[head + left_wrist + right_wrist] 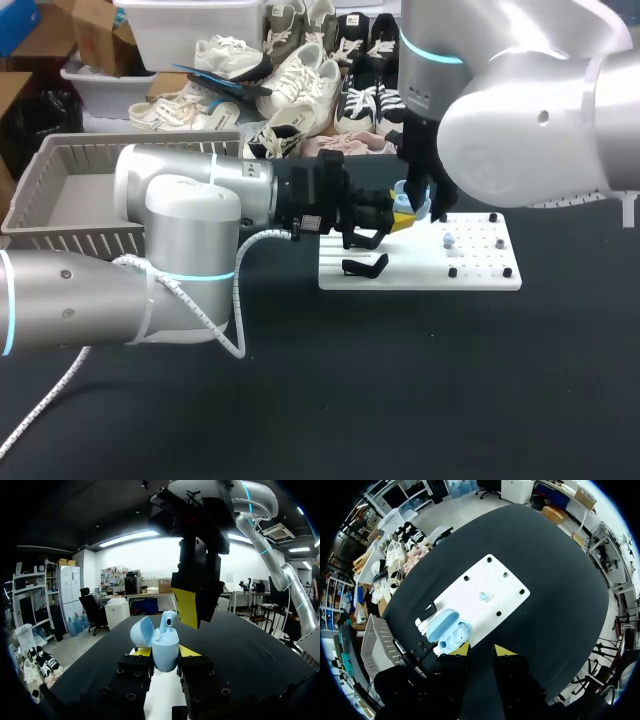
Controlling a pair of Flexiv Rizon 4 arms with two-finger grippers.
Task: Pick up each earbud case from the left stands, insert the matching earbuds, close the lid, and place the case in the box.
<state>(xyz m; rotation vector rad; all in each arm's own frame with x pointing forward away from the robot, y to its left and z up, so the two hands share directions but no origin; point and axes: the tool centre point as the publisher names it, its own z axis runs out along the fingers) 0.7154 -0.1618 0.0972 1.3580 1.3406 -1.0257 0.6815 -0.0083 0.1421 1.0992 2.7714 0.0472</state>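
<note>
- While the left jaws clamp it from both sides above the white board (420, 277), the pale-blue earbud case (165, 652) stands upright with its lid (141, 631) swung open, around the middle of the worktop (400, 380).
- One earbud (169, 622) sits in the case, stem down; the seat beside it looks vacant.
- By its look the case is a light, hard, glossy plastic shell and probably slippery. A squeeze on the lower body, as here, seems the sound hold, since it leaves the lid free. The hinge is likely the weak point.
- The right jaws hang just above the case, yellow tips apart, with nothing between them.
- A loose pale-blue earbud (483, 596) lies on the board to the right of the case and apart from it. It is small and smooth and looks apt to slip or roll under a careless pinch.
- Counted: one case, two earbuds of its colour, one empty black stand (365, 266) at the board's near left, and five black pegs (498, 613) in the right wrist view.
- One grey slatted box (70, 243) stands at the far left, well apart from the board.
</note>
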